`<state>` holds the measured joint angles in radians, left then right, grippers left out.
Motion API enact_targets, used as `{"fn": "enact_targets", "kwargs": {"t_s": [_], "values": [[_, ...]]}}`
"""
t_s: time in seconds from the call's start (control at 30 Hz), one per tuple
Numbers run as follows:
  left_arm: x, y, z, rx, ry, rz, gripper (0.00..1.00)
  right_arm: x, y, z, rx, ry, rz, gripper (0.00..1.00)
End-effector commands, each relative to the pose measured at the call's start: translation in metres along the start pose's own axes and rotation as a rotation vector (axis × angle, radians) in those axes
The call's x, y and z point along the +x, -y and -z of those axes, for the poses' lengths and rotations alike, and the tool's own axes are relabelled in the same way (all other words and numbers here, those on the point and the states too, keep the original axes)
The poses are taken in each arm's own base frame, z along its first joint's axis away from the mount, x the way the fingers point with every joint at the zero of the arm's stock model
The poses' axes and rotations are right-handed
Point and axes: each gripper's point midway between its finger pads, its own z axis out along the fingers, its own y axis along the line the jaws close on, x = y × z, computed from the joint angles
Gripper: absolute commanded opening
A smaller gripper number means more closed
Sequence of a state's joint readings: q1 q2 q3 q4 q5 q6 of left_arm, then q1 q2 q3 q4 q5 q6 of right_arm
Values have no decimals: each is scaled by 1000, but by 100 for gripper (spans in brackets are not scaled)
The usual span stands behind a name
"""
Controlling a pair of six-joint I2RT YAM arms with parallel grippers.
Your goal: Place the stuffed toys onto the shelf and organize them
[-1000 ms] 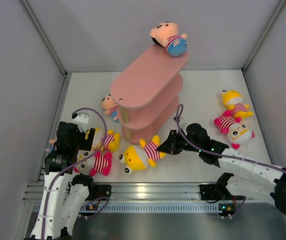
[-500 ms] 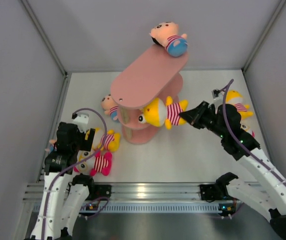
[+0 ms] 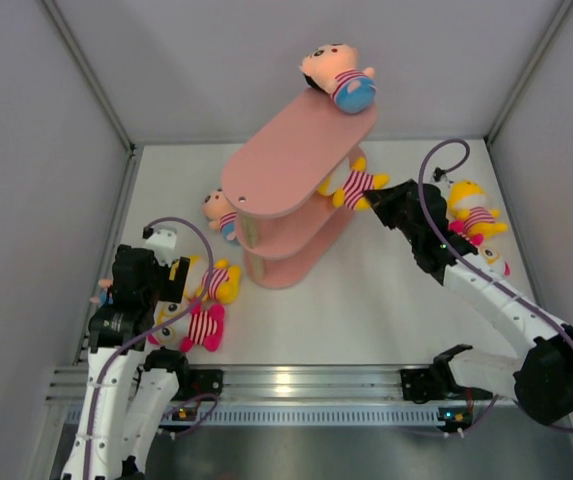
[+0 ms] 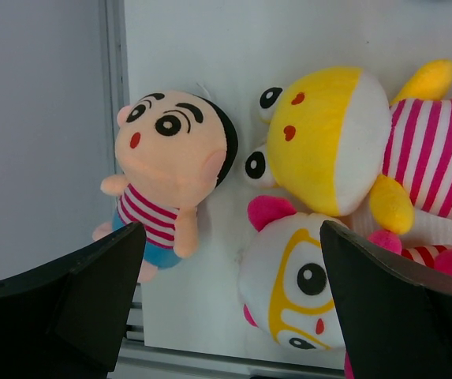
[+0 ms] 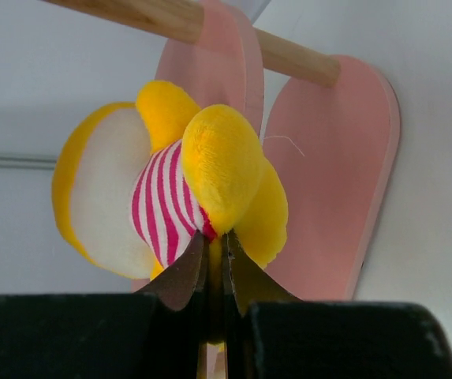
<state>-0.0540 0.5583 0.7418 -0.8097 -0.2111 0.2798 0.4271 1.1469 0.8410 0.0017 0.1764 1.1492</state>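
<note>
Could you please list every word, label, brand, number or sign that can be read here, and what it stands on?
No readable text in any view.
The yellow plush animal in a pink-and-white striped shirt, pinched in the right tool, shows only stripes.
The salmon-pink three-tier shelf is plain.
The peach-headed plush doll bears only a stitched face.

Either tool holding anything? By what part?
Right tool: shut on the yellow plush animal in a pink-and-white striped shirt, pinched by one yellow leg. Left tool: open, holding nothing.
</note>
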Motion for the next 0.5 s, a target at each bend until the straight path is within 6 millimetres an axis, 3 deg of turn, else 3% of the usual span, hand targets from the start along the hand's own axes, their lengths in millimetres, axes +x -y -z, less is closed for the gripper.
{"fn": "enact_targets", "kwargs": {"t_s": [0.0,0.1,0.47], "values": [[0,-3,0,-21,6,15,99,-34,-37,-11,-85,128,-117,0],[0,-2,-1,-16,5,10,99,-30,-33,-25,-78,125,-146,0],[1,-1,-2,-11,0,7,99,-25,-52,-53,-94,90,-112,0]]}}
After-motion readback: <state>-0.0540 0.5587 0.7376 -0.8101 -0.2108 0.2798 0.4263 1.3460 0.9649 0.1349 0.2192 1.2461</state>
